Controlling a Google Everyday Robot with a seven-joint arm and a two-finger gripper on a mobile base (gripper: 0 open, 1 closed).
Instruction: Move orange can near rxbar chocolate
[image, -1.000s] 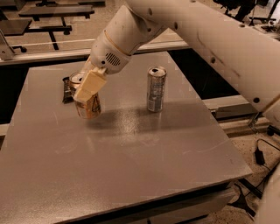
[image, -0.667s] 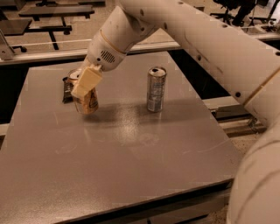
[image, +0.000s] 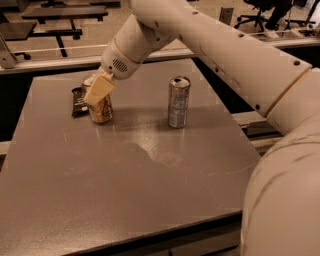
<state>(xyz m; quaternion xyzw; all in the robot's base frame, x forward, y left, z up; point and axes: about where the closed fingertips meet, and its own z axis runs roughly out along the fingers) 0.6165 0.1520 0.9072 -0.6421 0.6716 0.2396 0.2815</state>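
Note:
The orange can (image: 101, 111) stands upright on the grey table (image: 125, 170) at the far left, right beside the rxbar chocolate (image: 78, 101), a dark flat bar lying just to its left. My gripper (image: 96, 92) is at the can's upper part, with a tan finger (image: 98, 90) across the front of the can. The can's top is mostly hidden behind the gripper.
A taller silver can (image: 179, 102) stands upright to the right of the orange can, near the table's middle. My white arm (image: 225, 50) spans from the right side over the table. Other tables and chairs stand in the background.
The gripper and the orange can have shifted slightly left and back, closer to the dark bar. The silver can has not moved.

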